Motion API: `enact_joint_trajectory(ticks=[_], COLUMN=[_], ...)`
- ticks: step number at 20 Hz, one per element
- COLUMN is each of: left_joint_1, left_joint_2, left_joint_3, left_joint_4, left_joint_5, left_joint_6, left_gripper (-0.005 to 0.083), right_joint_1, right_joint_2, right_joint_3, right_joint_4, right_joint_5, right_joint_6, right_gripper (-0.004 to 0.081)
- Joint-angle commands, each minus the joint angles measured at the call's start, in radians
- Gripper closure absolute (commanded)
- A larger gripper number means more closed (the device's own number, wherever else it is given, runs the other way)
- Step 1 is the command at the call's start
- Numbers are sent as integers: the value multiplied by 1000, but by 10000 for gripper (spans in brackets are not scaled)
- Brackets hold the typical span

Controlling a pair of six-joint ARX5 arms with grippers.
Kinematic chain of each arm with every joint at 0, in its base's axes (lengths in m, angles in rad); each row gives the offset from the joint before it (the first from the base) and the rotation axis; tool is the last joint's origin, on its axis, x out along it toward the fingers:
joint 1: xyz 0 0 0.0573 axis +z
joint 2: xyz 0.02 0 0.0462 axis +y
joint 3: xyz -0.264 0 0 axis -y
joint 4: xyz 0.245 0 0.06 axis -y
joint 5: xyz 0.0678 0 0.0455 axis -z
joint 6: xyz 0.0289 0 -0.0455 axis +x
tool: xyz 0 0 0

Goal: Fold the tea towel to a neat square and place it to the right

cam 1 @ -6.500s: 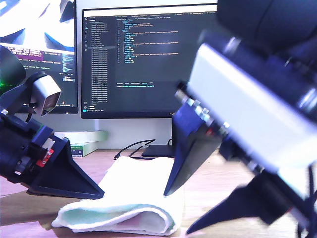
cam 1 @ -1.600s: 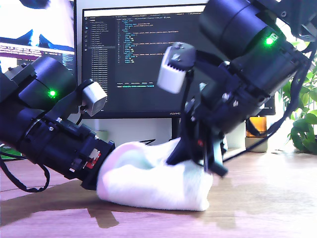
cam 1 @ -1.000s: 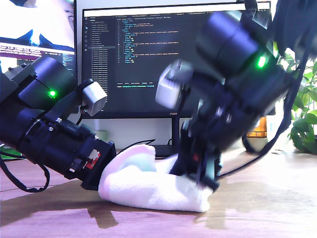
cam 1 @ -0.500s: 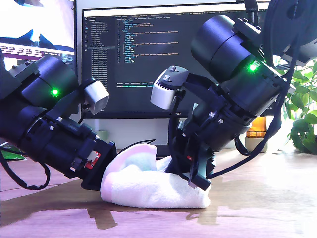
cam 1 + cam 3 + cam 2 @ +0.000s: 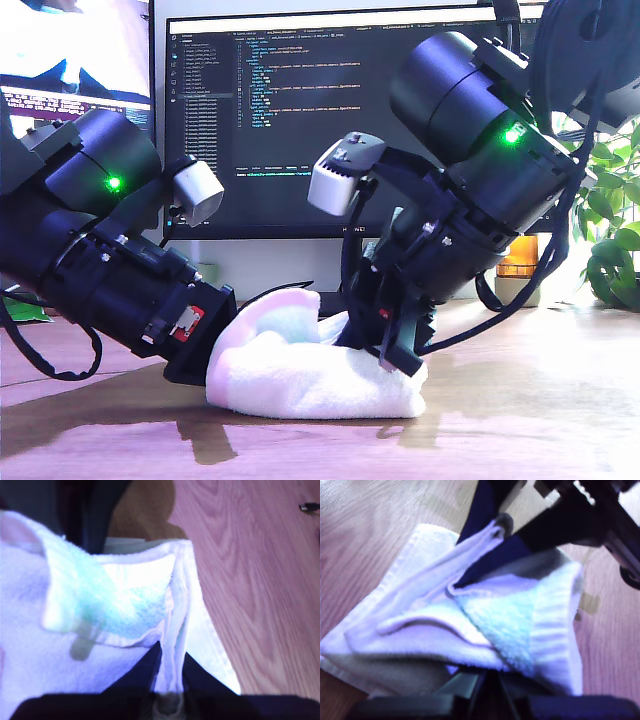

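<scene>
The tea towel (image 5: 310, 375) lies bunched in a thick white roll on the wooden table (image 5: 530, 410), with a pink and mint fold standing up at its top. My first gripper (image 5: 215, 350) comes in low from the exterior view's left, its tip buried in the towel. In the first wrist view, that first gripper (image 5: 487, 682) is shut on the cloth (image 5: 510, 620). My second gripper (image 5: 400, 355) slants steeply down at the towel's other end. The second wrist view shows the second gripper (image 5: 169, 692) shut on a thin hem of the towel (image 5: 100, 605).
Two monitors (image 5: 290, 110) stand close behind the arms. A black cable (image 5: 262, 297) runs on the table behind the towel. A leafy plant (image 5: 612, 240) and an amber object (image 5: 516, 260) stand at the exterior view's right. Bare wood lies in front.
Seconds ago the towel lay as a flat fold; now it is bunched between both grippers. Over the last second my second gripper drew in toward the first, making the bundle shorter.
</scene>
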Motion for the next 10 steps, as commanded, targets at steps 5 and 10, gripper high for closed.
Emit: enact_joint_trajectory(ticks=[5, 10], left_joint_1=[-16, -16], left_joint_2=[55, 29], left_joint_3=[-56, -56], left_joint_4=[-60, -74], left_joint_5=[3, 17], left_joint_6=[7, -5], left_gripper=[797, 797], right_joint_1=[-26, -27], right_joint_2=[24, 60], right_joint_3=[16, 16], right_joint_4=[-27, -29], right_joint_5=[-20, -21], right_joint_6=[9, 9], right_gripper=[781, 781])
